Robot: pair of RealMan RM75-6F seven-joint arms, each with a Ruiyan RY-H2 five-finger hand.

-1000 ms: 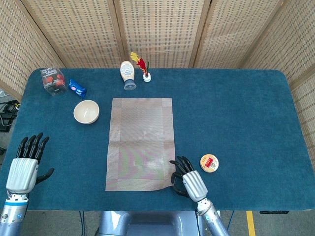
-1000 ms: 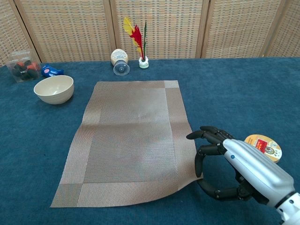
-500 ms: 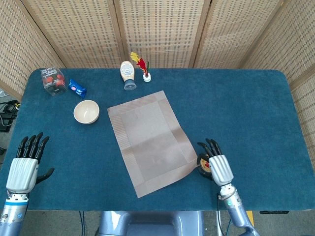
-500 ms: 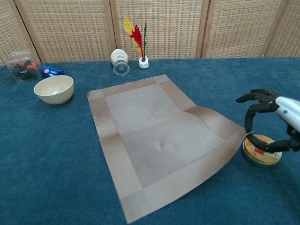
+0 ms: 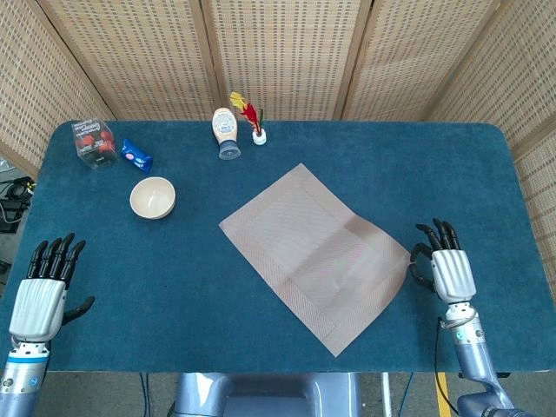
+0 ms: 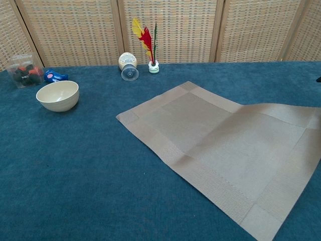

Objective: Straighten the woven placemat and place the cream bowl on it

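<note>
Placemat (image 6: 241,150) right corner cut off in chest view; right hand (image 5: 449,273) contact unclear.

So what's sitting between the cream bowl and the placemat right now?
Nothing: only bare blue tablecloth separates the cream bowl from the woven placemat. The head view shows this clearest.

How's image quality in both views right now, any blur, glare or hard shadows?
Head view: sharp, even light, no glare; the placemat shows only a faint sheen, the right robot hand looks crisp. Chest view: also sharp and evenly lit, soft shading along the placemat's crease, a small shadow beside the cream bowl; the placemat runs off the right edge.
</note>
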